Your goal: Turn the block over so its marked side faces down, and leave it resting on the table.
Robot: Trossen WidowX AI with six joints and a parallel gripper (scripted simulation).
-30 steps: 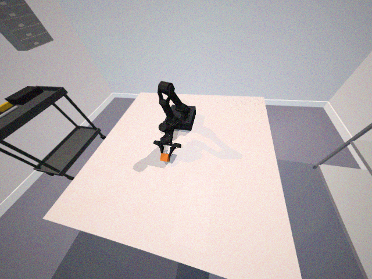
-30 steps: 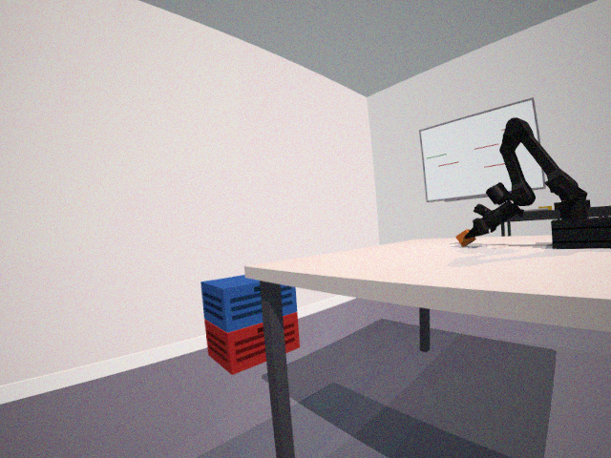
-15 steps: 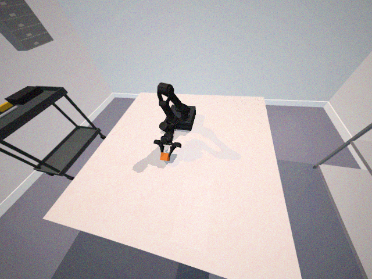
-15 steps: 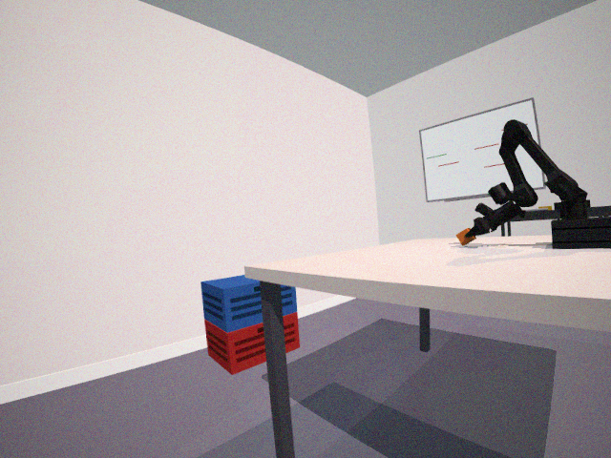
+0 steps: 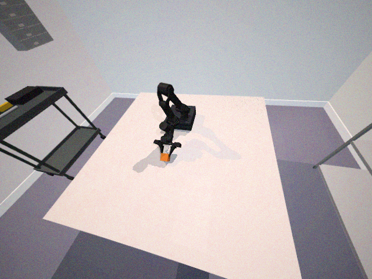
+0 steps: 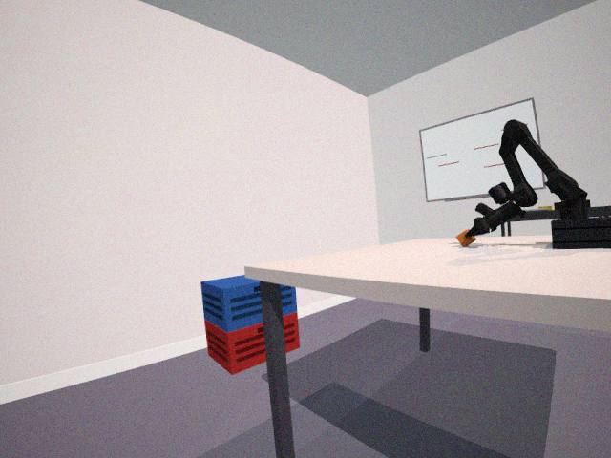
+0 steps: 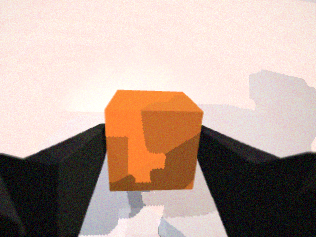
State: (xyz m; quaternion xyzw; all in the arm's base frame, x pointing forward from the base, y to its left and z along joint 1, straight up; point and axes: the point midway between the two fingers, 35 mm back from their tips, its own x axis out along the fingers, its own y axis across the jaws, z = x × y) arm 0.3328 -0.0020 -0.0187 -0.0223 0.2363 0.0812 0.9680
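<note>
An orange block (image 5: pixel 164 157) (image 6: pixel 465 239) (image 7: pixel 153 148) is tilted on an edge, very low over the table (image 5: pixel 192 210) (image 6: pixel 394 266) or touching it; the views do not settle which. My gripper (image 5: pixel 165 154) (image 6: pixel 470 235) (image 7: pixel 151 130) slants down and forward, with one finger on each side of the block. The fingers stand a hair wider than the block, so I take the gripper as open, with the block still between the fingertips. No mark shows on the faces in view; the block's underside and far side are hidden.
The arm's black base (image 5: pixel 184 118) (image 6: pixel 579 234) stands at the back of the table. A dark cart (image 5: pixel 68 148) stands off the table's left side in the top view. Blue (image 6: pixel 249 302) and red (image 6: pixel 249 344) crates are stacked beyond a table leg.
</note>
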